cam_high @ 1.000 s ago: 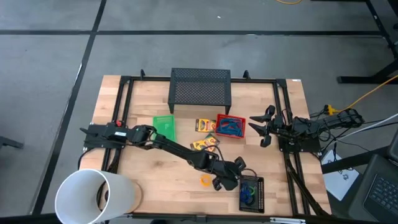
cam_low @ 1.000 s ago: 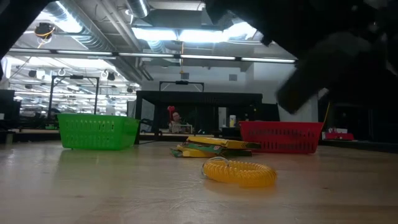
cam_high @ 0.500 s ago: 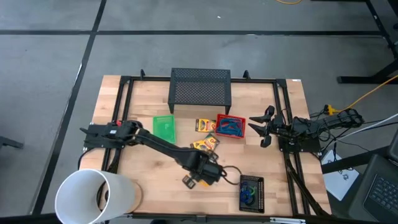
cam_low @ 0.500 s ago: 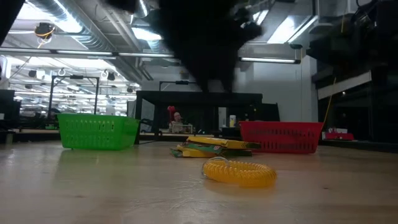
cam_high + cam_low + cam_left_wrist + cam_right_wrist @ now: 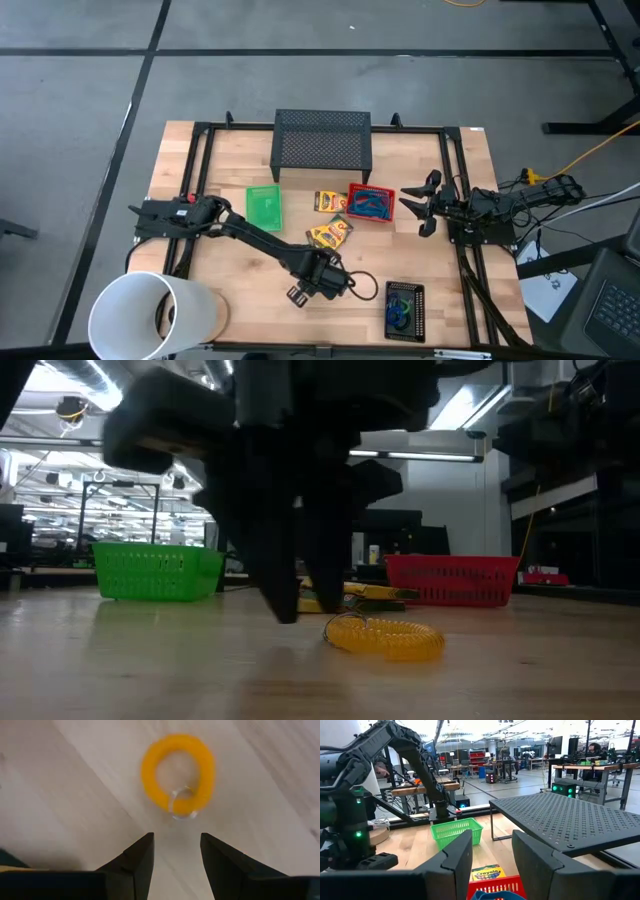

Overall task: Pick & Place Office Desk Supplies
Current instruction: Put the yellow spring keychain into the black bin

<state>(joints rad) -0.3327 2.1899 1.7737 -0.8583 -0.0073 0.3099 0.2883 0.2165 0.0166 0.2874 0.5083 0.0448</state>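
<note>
A yellow coiled ring (image 5: pixel 177 772) with a small clear ring on it lies flat on the wood (image 5: pixel 385 638). My left gripper (image 5: pixel 176 845) hangs just over it near the table's front middle (image 5: pixel 325 285), pointing down and open. Its fingers (image 5: pixel 287 600) stand a little off the table beside the ring and touch nothing. Two yellow crayon boxes (image 5: pixel 330 200) (image 5: pixel 331 235) lie mid-table. A blue cord lies in the red tray (image 5: pixel 370 203). My right gripper (image 5: pixel 425 205) waits open at the table's right edge (image 5: pixel 492 855).
A green tray (image 5: pixel 265 207) stands left of the crayon boxes. A black mesh shelf (image 5: pixel 322 140) stands at the back. A black tray (image 5: pixel 404 310) with blue pieces sits at the front right, and a big white cylinder (image 5: pixel 150 315) at the front left corner.
My left gripper has swung from beside the black tray toward the table's left, along the front. It has tipped from slanting to pointing nearly straight down and now covers the yellow ring in the high view. The ring has stayed where it was.
</note>
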